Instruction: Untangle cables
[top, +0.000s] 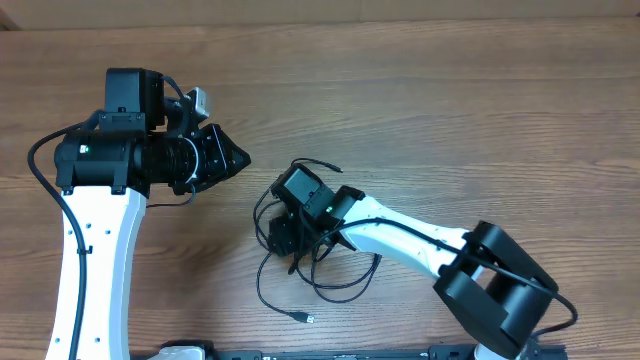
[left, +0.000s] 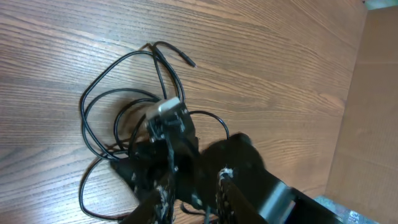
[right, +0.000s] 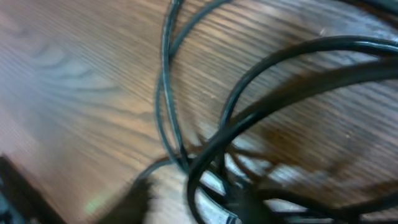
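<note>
— Wooden table (top: 450, 90) is filling the overhead view. What is the right arm (top: 400, 225) doing?
— Reaching over it, with the right gripper (top: 288, 240) pressing into the tangled cables (top: 322, 272). I cannot tell whether its fingers are gripping a cord.
— And the left gripper (top: 238, 158)?
— Hovering well apart, fingers together, holding nothing. One pale-tipped plug (top: 308, 318) is trailing loose.

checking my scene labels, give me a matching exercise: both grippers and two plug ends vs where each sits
1 left gripper
2 right gripper
3 silver-tipped plug
4 black plug end

a down in the cable tangle
b below the tangle in overhead
c left of the tangle, clear of it
d above the tangle in overhead

Pairs: 1-c, 2-a, 3-b, 4-d
</note>
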